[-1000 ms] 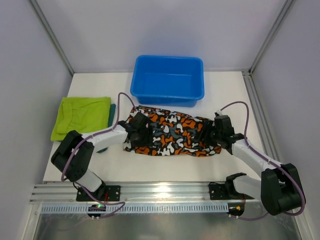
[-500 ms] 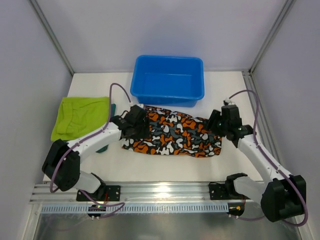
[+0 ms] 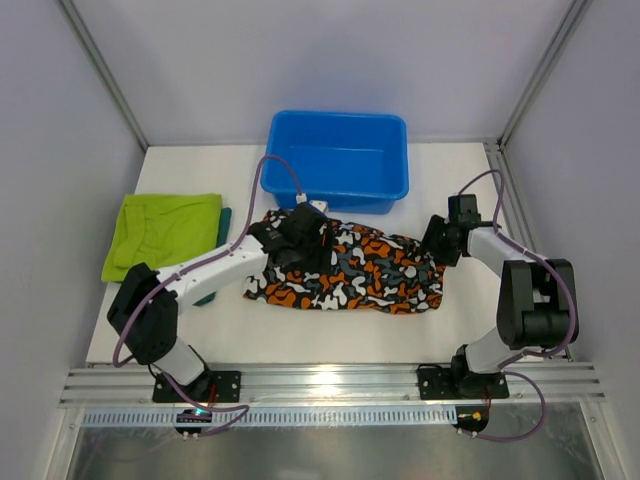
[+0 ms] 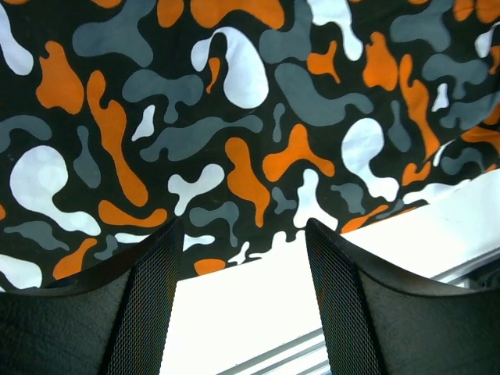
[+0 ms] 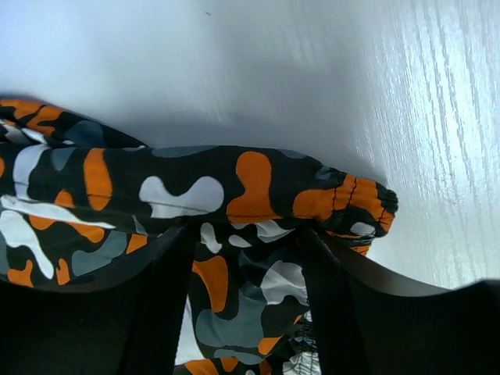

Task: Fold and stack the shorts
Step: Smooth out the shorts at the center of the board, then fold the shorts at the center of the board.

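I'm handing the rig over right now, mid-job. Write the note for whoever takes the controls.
Left gripper: open, holding nothing, over the left part of the camouflage shorts.
Right gripper: open at their right end, with the cloth edge between its fingers but not clamped.
Things: camouflage shorts lie rumpled across the table, in front of the blue tub. The lime shorts lie on the teal shorts at the left.
Done: lime and teal stacked.
Left: fold the camouflage pair and put it on that stack.

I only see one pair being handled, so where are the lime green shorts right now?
In the top view, the lime green shorts lie on the left side, atop dark teal shorts, left of the camouflage shorts.
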Robot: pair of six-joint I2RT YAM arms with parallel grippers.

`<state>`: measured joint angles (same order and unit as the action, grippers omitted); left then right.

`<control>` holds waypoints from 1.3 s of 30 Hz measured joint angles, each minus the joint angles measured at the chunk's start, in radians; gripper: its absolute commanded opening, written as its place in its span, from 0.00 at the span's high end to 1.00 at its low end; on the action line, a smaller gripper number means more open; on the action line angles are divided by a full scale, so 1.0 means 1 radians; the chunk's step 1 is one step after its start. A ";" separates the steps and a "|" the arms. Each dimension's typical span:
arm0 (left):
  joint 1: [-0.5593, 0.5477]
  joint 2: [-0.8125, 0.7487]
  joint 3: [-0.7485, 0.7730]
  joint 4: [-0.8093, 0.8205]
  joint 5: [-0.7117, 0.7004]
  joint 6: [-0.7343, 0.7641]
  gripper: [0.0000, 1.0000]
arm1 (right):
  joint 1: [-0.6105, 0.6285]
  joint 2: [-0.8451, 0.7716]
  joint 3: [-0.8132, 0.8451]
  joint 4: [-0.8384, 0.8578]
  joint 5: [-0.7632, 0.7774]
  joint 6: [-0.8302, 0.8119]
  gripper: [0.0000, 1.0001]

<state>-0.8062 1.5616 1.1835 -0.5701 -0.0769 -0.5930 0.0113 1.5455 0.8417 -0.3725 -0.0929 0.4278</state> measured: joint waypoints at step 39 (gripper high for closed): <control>-0.430 0.134 0.066 0.245 0.122 0.453 0.28 | -0.108 -0.484 -0.186 -0.069 -0.146 0.170 0.19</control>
<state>-1.2358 1.6958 1.2495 -0.3248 0.0448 -0.1402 -0.0963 1.0618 0.6559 -0.4412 -0.2390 0.5976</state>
